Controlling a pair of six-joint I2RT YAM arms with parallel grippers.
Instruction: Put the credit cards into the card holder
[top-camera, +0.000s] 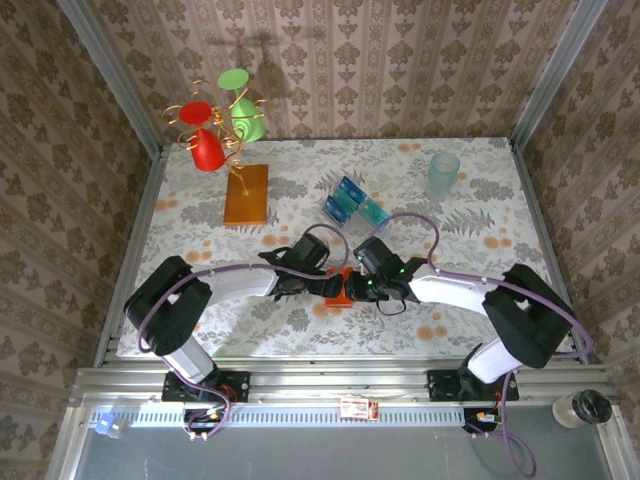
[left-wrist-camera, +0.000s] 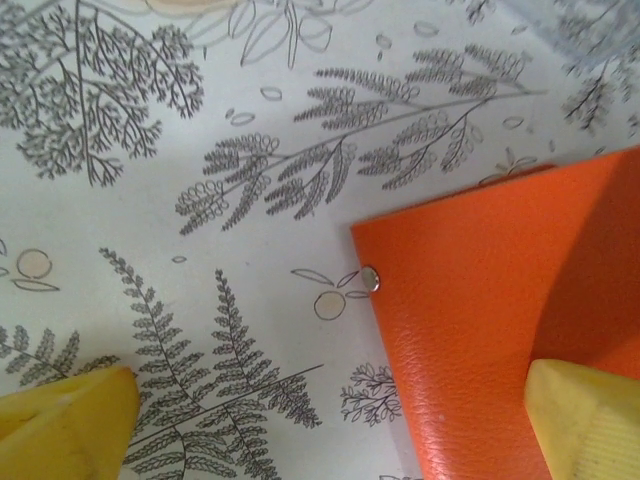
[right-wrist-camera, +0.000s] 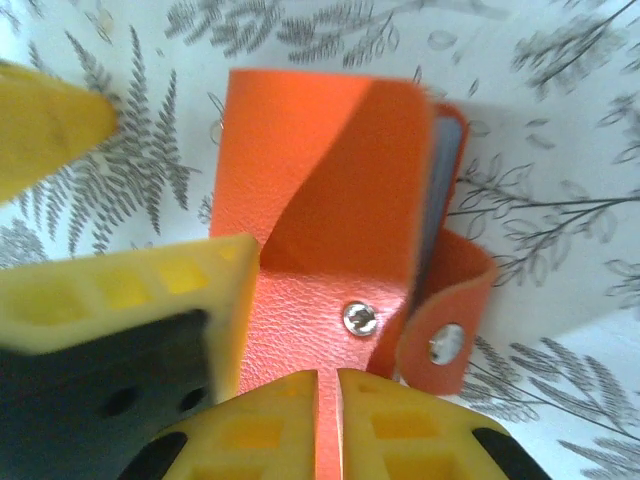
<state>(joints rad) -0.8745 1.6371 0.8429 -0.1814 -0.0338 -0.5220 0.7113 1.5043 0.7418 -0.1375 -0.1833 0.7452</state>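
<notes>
My right fingers (right-wrist-camera: 400, 425) are shut on nothing above the holder (right-wrist-camera: 320, 200); left fingers (left-wrist-camera: 75, 420) gape wide, empty, straddling its corner. I'd pin it open before fetching cards (top-camera: 355, 203).

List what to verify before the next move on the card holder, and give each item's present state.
1. Right end effector gripping the card holder: not ok, shut on nothing above it.
2. Left end effector ready to grasp: ok, open, straddling the holder's edge above the table.
3. Snap undone: ok, the strap hangs free of the stud.
4. Pocket open wide enough for a card: cannot tell, just a sliver of the inside shows.
5. Card in hand: not ok, the credit cards lie on the table beyond the holder.
</notes>
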